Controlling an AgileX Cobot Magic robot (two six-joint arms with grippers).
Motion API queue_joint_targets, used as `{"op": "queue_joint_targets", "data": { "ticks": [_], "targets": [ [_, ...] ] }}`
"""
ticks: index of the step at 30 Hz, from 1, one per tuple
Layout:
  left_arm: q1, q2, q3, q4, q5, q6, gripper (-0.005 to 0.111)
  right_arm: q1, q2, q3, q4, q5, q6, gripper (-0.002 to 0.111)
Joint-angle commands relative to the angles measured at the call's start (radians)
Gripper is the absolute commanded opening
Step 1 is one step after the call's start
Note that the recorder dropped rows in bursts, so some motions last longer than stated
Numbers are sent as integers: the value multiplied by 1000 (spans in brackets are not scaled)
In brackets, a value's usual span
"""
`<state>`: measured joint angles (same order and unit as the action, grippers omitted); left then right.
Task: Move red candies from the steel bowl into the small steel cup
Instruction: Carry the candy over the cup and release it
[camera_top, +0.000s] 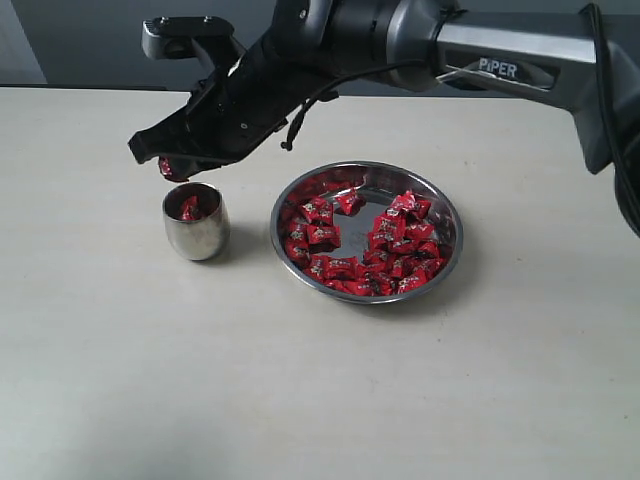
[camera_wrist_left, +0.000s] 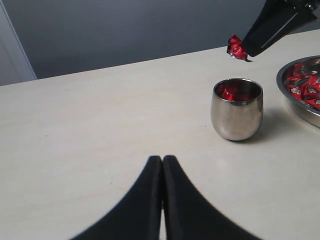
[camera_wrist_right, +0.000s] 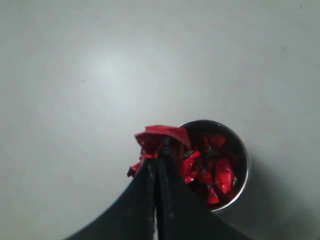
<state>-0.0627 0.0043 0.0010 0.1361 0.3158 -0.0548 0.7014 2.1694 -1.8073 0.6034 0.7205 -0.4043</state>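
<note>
I am at the drop step. My right claw (camera_wrist_right: 156, 160) is pinching one red candy (camera_wrist_left: 237, 46) tight at its tips. It hangs just above the small steel cup (camera_top: 197, 225). The cup stands on the table (camera_top: 300, 400), just left of the steel bowl (camera_top: 290, 195), and it already has a few candies inside. Lots of red candies (camera_top: 385, 250) lie in the bowl. To me the pinched candy looks a bit too close to the cup's left edge, not right over the hole. So I think I should slide the claw a tiny bit to the right, then spread it so the candy falls in. My left claw (camera_wrist_left: 162, 162) is pressed together with nothing in it, high on the near side, left of the cup.
</note>
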Motion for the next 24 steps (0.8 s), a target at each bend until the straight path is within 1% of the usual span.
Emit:
{"op": "queue_joint_targets", "data": {
  "ticks": [1,5,8,10,12,15,18,21,24],
  "targets": [
    [-10,-4,-1,0,-7,-6,0,-7,23,-4,-7,-33,-11,-1],
    [-10,-4,-1,0,-7,-6,0,-7,37,-4,-7,-41,-11,0],
    [-10,-4,-1,0,-7,-6,0,-14,39,-4,-9,-27,-11,11],
    [-10,-4,-1,0,-7,-6,0,-14,39,-4,-18,-23,-11,21],
    [-10,-4,-1,0,-7,-6,0,-14,39,-4,-20,-22,-11,26],
    [-10,-4,-1,0,-7,-6,0,-14,36,-4,-52,-11,-5,26],
    [-10,-4,-1,0,-7,-6,0,-26,8,-4,-189,49,76,26],
    [-10,-4,-1,0,-7,-6,0,-55,-17,-4,-357,181,217,26],
    [-10,-4,-1,0,-7,-6,0,-93,-17,-4,-464,304,283,26]
  ]
}}
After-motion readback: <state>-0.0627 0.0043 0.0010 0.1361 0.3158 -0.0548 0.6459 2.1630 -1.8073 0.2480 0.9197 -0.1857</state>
